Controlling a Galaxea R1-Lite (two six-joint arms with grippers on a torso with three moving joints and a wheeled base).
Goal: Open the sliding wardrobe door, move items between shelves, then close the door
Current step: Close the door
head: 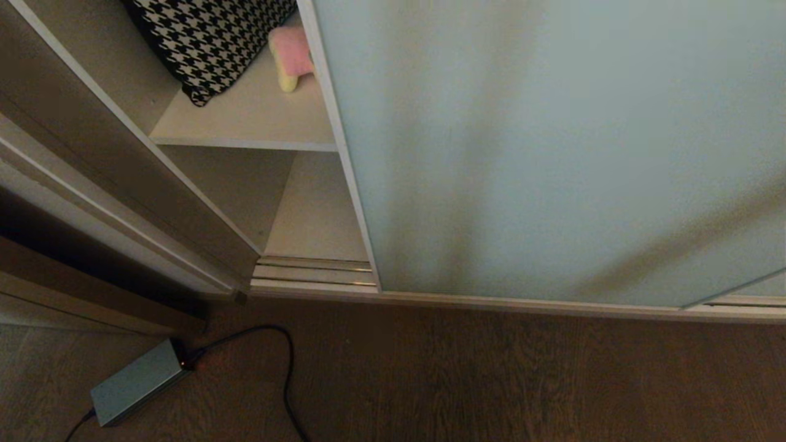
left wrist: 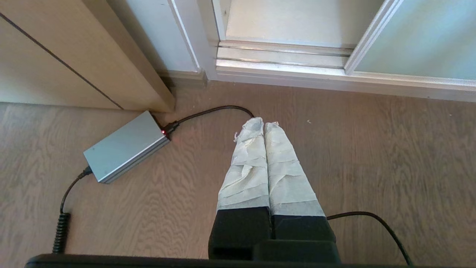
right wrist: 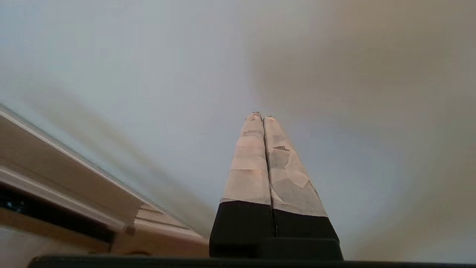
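The sliding wardrobe door (head: 540, 153), frosted pale blue-green glass in a slim white frame, covers most of the wardrobe and leaves a gap on the left. In that gap a pale yellow and pink plush toy (head: 290, 56) lies on the upper shelf (head: 245, 123), half behind the door's edge. The lower shelf (head: 316, 215) beneath shows bare board. My right gripper (right wrist: 262, 117) is shut and empty, pointing at the door's glass (right wrist: 148, 74) close up. My left gripper (left wrist: 263, 123) is shut and empty, hanging over the floor in front of the door track (left wrist: 282, 56). Neither arm shows in the head view.
A black-and-white houndstooth cushion (head: 209, 37) lies on the upper shelf beside the toy. On the wood floor a grey power brick (head: 138, 382) with a black cable (head: 285, 368) sits left of the wardrobe. A wooden panel (head: 110, 184) flanks the opening.
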